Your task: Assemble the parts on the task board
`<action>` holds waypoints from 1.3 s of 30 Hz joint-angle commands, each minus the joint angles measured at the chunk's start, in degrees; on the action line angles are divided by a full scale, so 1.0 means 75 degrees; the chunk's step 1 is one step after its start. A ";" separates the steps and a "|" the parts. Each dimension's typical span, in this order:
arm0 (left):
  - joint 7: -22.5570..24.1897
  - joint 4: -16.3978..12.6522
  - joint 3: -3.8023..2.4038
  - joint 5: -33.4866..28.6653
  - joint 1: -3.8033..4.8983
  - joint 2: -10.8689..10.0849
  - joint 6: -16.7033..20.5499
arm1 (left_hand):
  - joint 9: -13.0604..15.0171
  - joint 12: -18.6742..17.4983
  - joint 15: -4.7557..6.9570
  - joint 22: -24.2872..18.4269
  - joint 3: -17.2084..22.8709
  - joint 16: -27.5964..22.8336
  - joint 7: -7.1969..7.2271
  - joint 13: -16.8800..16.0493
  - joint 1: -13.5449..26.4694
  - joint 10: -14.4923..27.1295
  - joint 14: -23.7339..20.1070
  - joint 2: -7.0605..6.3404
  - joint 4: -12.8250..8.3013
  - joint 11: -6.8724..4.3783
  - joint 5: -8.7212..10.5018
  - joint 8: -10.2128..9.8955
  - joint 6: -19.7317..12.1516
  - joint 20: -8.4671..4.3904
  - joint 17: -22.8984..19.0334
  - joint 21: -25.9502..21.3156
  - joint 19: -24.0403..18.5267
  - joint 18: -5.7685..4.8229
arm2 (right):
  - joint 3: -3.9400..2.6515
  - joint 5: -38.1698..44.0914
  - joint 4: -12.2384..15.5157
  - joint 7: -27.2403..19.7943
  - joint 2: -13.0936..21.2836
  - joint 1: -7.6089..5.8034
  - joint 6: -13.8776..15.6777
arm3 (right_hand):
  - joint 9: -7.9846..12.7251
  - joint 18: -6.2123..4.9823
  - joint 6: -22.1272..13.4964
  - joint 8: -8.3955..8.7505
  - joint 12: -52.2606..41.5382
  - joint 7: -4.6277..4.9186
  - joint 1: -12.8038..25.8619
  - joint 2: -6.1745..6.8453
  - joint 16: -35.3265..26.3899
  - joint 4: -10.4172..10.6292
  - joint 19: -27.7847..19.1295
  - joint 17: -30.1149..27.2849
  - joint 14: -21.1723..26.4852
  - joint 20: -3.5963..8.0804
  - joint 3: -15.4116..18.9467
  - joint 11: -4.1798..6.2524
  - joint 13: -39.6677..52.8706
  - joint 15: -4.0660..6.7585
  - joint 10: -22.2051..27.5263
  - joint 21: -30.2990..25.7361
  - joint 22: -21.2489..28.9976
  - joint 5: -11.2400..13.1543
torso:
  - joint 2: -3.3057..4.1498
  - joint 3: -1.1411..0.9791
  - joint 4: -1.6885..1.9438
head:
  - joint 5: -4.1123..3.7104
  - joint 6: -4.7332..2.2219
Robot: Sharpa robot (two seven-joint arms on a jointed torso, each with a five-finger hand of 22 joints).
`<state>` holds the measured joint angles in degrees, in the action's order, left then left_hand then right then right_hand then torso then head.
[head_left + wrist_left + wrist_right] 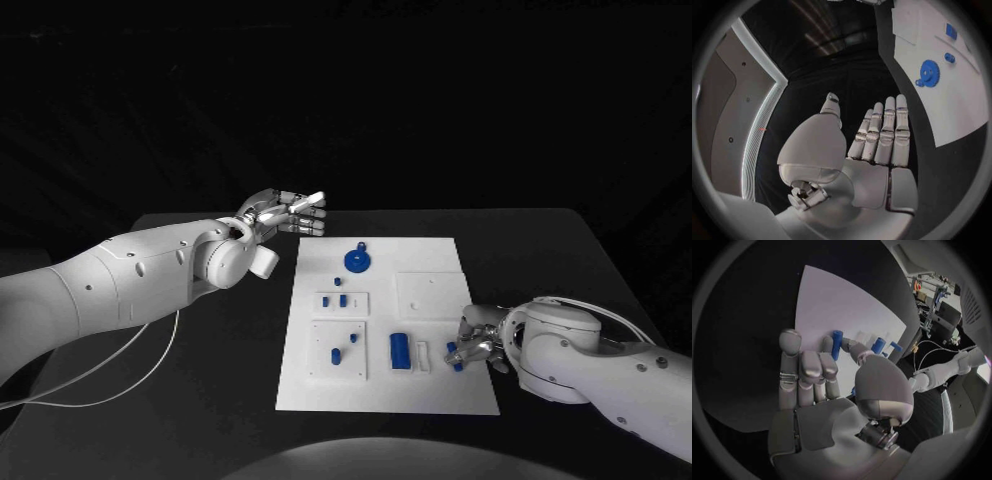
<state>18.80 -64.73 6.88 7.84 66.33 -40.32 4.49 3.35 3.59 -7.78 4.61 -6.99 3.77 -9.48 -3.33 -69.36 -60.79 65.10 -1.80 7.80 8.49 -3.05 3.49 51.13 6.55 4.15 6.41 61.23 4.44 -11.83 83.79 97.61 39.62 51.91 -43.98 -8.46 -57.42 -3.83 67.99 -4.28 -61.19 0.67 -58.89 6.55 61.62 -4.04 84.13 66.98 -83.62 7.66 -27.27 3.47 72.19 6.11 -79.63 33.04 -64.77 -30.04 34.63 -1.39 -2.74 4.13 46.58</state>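
The right hand (477, 345) sits at the near right edge of the task board (430, 262), pinching a small blue peg (837, 343). The left hand (283, 213), flat and empty, hovers off the board's far left corner.

White rectangular task board (433, 395) flat at table centre. Blue gear part (356, 262) near its far end. Small blue pegs (335, 299) mid-left; another peg (338, 354) lower left. Blue cylinder (398, 348) on its side near the front, a blue peg (456, 356) beside the right edge.
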 commanded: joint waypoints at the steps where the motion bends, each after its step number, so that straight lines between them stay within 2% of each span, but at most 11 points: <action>1: 0.0031 -0.0016 -0.0005 0.0017 0.0000 0.0008 -0.0117 | -0.0007 -0.0002 0.0024 0.0006 0.0018 -0.0026 0.0001 -0.0008 -0.0003 -0.0032 -0.0011 0.0048 -0.0027 0.0016 0.0021 -0.0024 -0.0076 0.0028 0.0013 0.0030 0.0011 0.0044 | 0.0091 -0.0554 -0.0039 0.0160 -0.0022 0.0115 0.0480 | 0.0112 -0.0028 -0.0405 0.0081 0.0037 0.0199 -0.0004 -0.0084 -0.0010 -0.1313 0.0294 0.0016 0.0009 -0.0052 -0.1476 -0.0014 -0.0001 -0.0016 0.0032 0.0055 -0.0050 -0.0220 | 0.0002 -0.0007 0.0000 | 0.0001 0.0005; 7: 0.0026 -0.0017 -0.0004 0.0023 0.0000 0.0006 -0.0137 | -0.0008 -0.0002 0.0024 0.0005 0.0015 -0.0028 -0.0002 -0.0008 0.0006 -0.0030 -0.0017 0.0044 -0.0014 0.0018 0.0021 -0.0024 -0.0103 0.0030 0.0012 0.0031 0.0009 0.0043 | 0.0078 -0.1235 0.0069 -0.0025 0.0029 0.0114 0.0944 | 0.0119 -0.0032 -0.0329 0.0073 0.0086 0.0189 0.0052 -0.0050 -0.0033 -0.1381 0.0289 0.0005 0.0016 -0.0036 -0.1580 0.0010 -0.0038 0.0003 0.0029 0.0064 -0.0103 -0.0524 | 0.0002 -0.0004 0.0001 | -0.0008 0.0019; 12: 0.0038 -0.0027 -0.0004 0.0180 0.0000 0.0006 -0.0187 | -0.0009 0.0002 0.0019 0.0004 0.0089 -0.0029 -0.0004 -0.0009 0.0021 -0.0021 -0.0026 -0.0062 0.0050 0.0022 0.0009 -0.0024 -0.0104 0.0037 0.0019 0.0032 -0.0001 0.0048 | 0.0024 -0.1684 0.0184 -0.0170 0.0064 0.0114 0.1278 | 0.0086 -0.0029 -0.0293 0.0074 0.0094 0.0176 0.0083 -0.0035 -0.0038 -0.1408 0.0292 0.0004 0.0014 -0.0024 -0.1560 0.0022 -0.0048 0.0014 0.0013 0.0055 -0.0126 -0.0720 | -0.0001 0.0002 0.0000 | -0.0010 0.0031; 17: 0.0044 -0.0033 -0.0004 0.0295 0.0000 0.0002 -0.0227 | -0.0008 0.0000 0.0017 0.0005 0.0105 -0.0028 -0.0004 -0.0009 0.0032 -0.0023 -0.0030 -0.0080 0.0068 0.0022 0.0006 -0.0024 -0.0094 0.0039 0.0022 0.0034 -0.0006 0.0050 | -0.0050 -0.1989 0.0295 -0.0309 0.0079 0.0113 0.1496 | 0.0068 -0.0027 -0.0255 0.0075 0.0114 0.0165 0.0101 -0.0022 -0.0061 -0.1437 0.0291 -0.0011 0.0019 -0.0012 -0.1543 0.0032 -0.0062 0.0026 0.0011 0.0044 -0.0150 -0.0926 | 0.0005 -0.0001 0.0001 | -0.0011 0.0041; 21: 0.0049 -0.0036 -0.0004 0.0320 0.0000 -0.0003 -0.0243 | -0.0010 0.0001 0.0015 0.0005 0.0141 -0.0030 -0.0006 -0.0009 0.0030 -0.0018 -0.0031 -0.0144 0.0098 0.0023 -0.0004 -0.0026 -0.0115 0.0042 0.0025 0.0037 -0.0012 0.0052 | -0.0086 -0.2106 0.0352 -0.0362 0.0076 0.0113 0.1571 | 0.0065 -0.0025 -0.0248 0.0075 0.0114 0.0163 0.0104 -0.0026 -0.0062 -0.1444 0.0295 -0.0011 0.0017 -0.0010 -0.1532 0.0034 -0.0063 0.0028 0.0007 0.0051 -0.0161 -0.0968 | 0.0007 -0.0003 0.0007 | -0.0013 0.0047; 28: 0.0050 -0.0036 -0.0004 0.0333 0.0000 -0.0004 -0.0260 | -0.0010 0.0002 0.0016 0.0005 0.0190 -0.0028 -0.0008 -0.0009 0.0029 -0.0019 -0.0033 -0.0199 0.0151 0.0022 -0.0007 -0.0025 -0.0124 0.0044 0.0029 0.0043 -0.0015 0.0054 | -0.0109 -0.2301 0.0410 -0.0370 0.0059 0.0113 0.1506 | 0.0061 -0.0023 -0.0233 0.0077 0.0129 0.0157 0.0111 -0.0036 -0.0072 -0.1470 0.0295 -0.0019 0.0016 -0.0006 -0.1509 0.0038 -0.0073 0.0031 0.0006 0.0037 -0.0176 -0.1035 | 0.0000 0.0003 0.0004 | -0.0020 0.0067; 39: 0.0043 -0.0033 -0.0004 0.0336 0.0000 0.0006 -0.0293 | -0.0010 0.0001 0.0014 0.0005 0.0200 -0.0029 -0.0009 -0.0008 0.0003 -0.0019 -0.0036 -0.0167 0.0124 0.0024 -0.0048 -0.0025 -0.0128 0.0046 0.0030 0.0047 -0.0017 0.0056 | -0.0109 -0.2092 0.0279 -0.0118 -0.0080 0.0113 0.0947 | 0.0101 -0.0015 -0.0236 0.0080 0.0179 0.0164 0.0105 -0.0092 -0.0087 -0.1523 0.0288 -0.0026 0.0017 -0.0014 -0.1415 0.0030 -0.0105 0.0021 0.0029 -0.0019 -0.0204 -0.1036 | 0.0003 0.0006 0.0016 | -0.0032 0.0064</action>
<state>18.70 -64.84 6.89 10.10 66.33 -40.37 3.31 3.36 3.59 -7.78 4.61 -5.68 3.77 -9.50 -3.33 -69.13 -60.79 65.10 -2.94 8.80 8.49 -3.04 3.49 50.56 6.55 4.31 6.41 61.23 4.44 -12.66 67.33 99.81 38.04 51.46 -43.17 1.42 -56.69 -3.39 66.18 -3.52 -60.23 2.16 -58.41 6.11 61.34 -4.31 84.13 66.86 -83.55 7.66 -27.01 3.28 71.46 6.02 -79.02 33.11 -66.22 -37.76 34.61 -1.33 -2.63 3.85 47.04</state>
